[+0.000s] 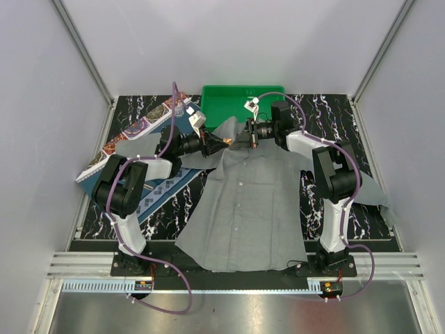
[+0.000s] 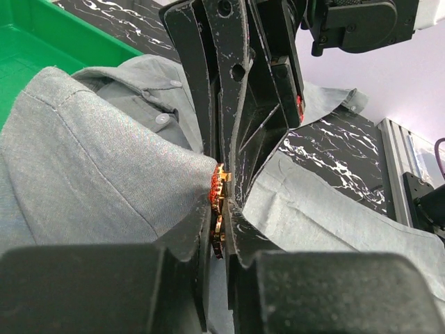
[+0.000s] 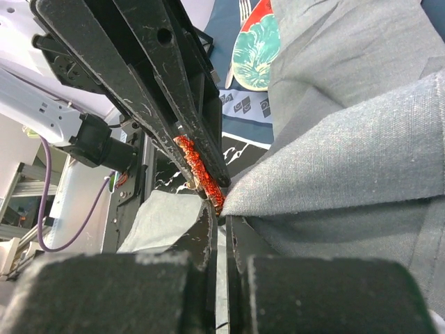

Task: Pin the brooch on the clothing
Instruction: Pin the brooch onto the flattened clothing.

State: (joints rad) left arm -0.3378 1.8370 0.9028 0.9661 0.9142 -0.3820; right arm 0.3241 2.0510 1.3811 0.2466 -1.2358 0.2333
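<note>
The brooch point(image 2: 217, 209) shows only edge-on between black fingers, its face and pin hidden. The shirt point(image 1: 247, 202) sleeves are partly covered by the 2 arms. The patterned plate point(image 3: 256, 43) is cut by cloth.

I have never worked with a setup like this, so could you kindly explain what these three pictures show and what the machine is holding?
Two robot arms are bolted at the near edge of a table. One picture looks down from overhead; the other two come from a camera on each wrist. A grey shirt lies spread on the table, with a green tray behind it and a patterned placemat to the left. The left gripper and right gripper meet at the collar. The right gripper is shut on a fold of shirt; the red-orange brooch sits pressed between the left gripper's fingers.
</note>
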